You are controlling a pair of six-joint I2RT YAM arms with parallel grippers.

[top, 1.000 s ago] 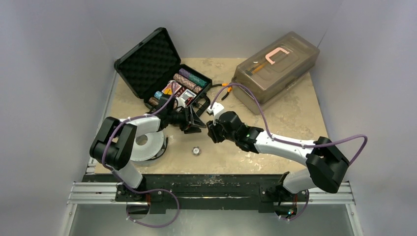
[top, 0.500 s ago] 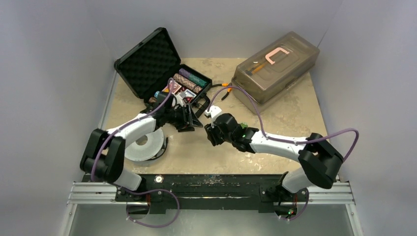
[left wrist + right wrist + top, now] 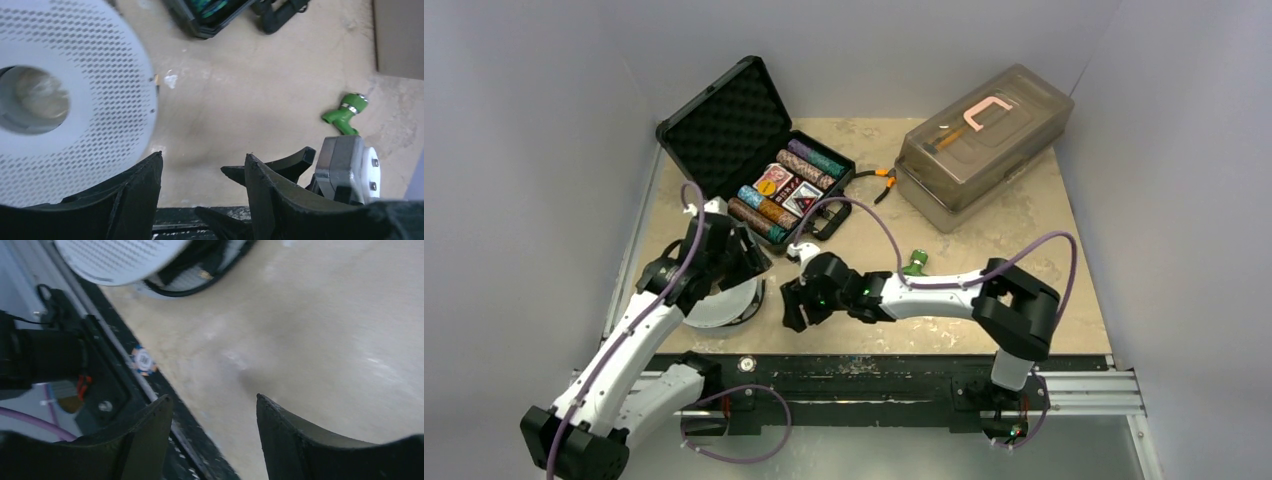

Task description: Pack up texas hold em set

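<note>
Small black hard case [image 3: 724,125] sits open at the far-left corner of the beige desk [image 3: 864,135], with its egg-crate foam lid tilted back. The tray holds rows of coloured poker chips [image 3: 759,212] with card decks [image 3: 776,183] beside them. One loose round poker chip with a white centre [image 3: 142,360] lies off the desk on the black base rail [image 3: 874,365], near the left arm's mount.

Left tool [image 3: 202,160] is released, jaws apart with nothing between them, raised over the desk just beside the white perforated plastic disc [image 3: 75,90]. Right tool [image 3: 214,400] is also released and empty. It is over the near edge of the desk, just right of the disc, and the loose chip is apart from its fingers.

Green toy faucet [image 3: 914,263] lies on the desk by the right forearm. Large translucent grey plastic box [image 3: 984,140] is at far right, well apart from the case. Orange-handled pliers [image 3: 879,178] lie between the case and the box.
</note>
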